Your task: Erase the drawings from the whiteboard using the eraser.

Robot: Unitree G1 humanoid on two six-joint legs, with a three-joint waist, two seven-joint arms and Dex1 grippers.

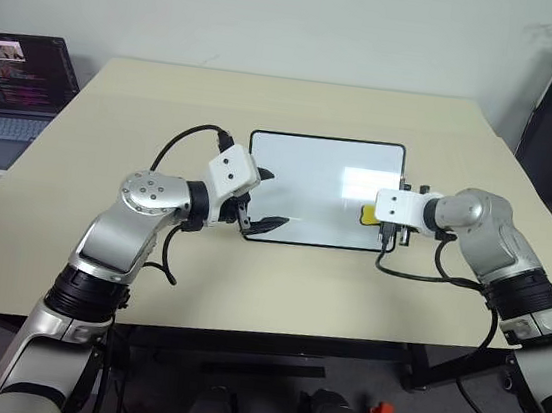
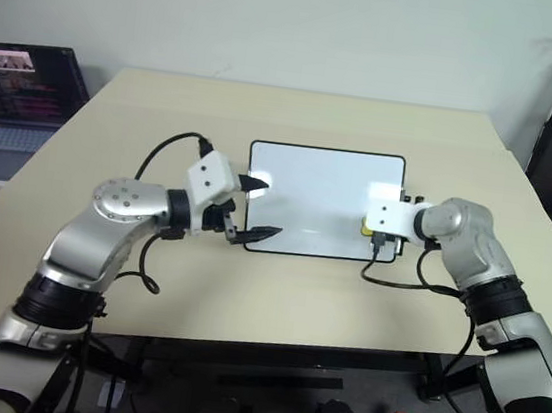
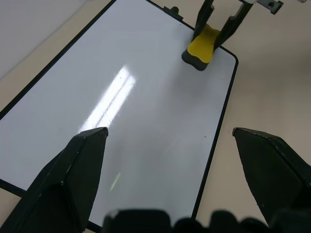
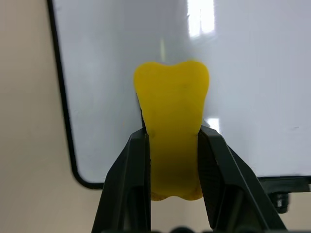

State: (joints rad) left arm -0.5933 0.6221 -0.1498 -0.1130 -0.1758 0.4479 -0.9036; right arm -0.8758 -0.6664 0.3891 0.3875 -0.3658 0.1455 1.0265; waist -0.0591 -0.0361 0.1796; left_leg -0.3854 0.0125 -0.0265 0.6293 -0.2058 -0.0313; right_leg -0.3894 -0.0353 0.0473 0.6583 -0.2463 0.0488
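Item 1, right gripper [image 4: 172, 160]: closed on the eraser [image 4: 171, 116]. You have the yellow block pinched at its narrow waist, one black finger on each flank, the wider yellow end projecting ahead of the fingertips. Its black base shows in the left wrist view, facing the board.

Item 2, whiteboard [image 1: 309, 185]: lies flat on the beige table [image 1: 276, 287], directly beneath and ahead of your right gripper. The eraser sits over the board's corner nearest that gripper, just inside the black frame. You cannot tell from these views whether the base already touches the surface.

Item 3, drawings: a short faint stroke [image 4: 162, 47] lies ahead of the eraser's tip; tiny dark specks [image 3: 120, 75] sit further out toward the board's middle. Most of the white surface looks clean already.

Item 4, left gripper [image 3: 170, 145]: fingers spread wide, holding nothing, poised over the opposite short edge of the board.

Handling note: judged from this layout, you are at the wiping step. Set the black base flat, not on an edge, and sweep forward from the gripper over the faint stroke. Press lightly; the board looks free to slide on the table, so you might settle the left gripper onto its frame first. Keep the fingertips clear of the frame.
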